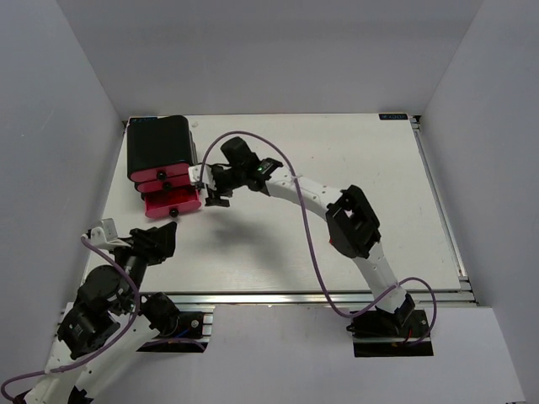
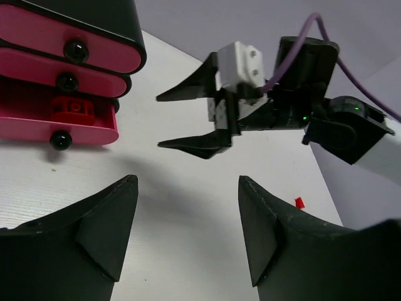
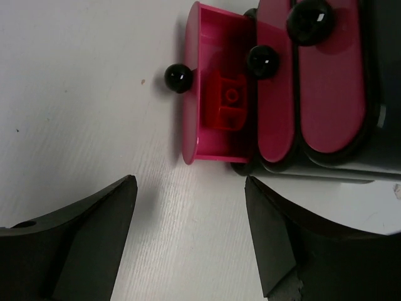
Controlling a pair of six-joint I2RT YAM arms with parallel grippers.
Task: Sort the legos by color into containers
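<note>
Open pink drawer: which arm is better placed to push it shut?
Right, probably. The right gripper, open and empty, hangs just beside the pulled-out bottom drawer and faces it. The left gripper sits farther away.

The housing (image 1: 160,145) blocks the table (image 1: 370,168) at ten o'clock, its lowest drawer (image 1: 171,204) pulled out toward six. The right end effector (image 1: 210,190) (jaws spread) crowds the drawer's three o'clock side; open table lies between drawer and left end effector (image 1: 168,239) at seven.

Bright, even light, soft shadows, sheen on the containers (image 3: 326,81)
</note>
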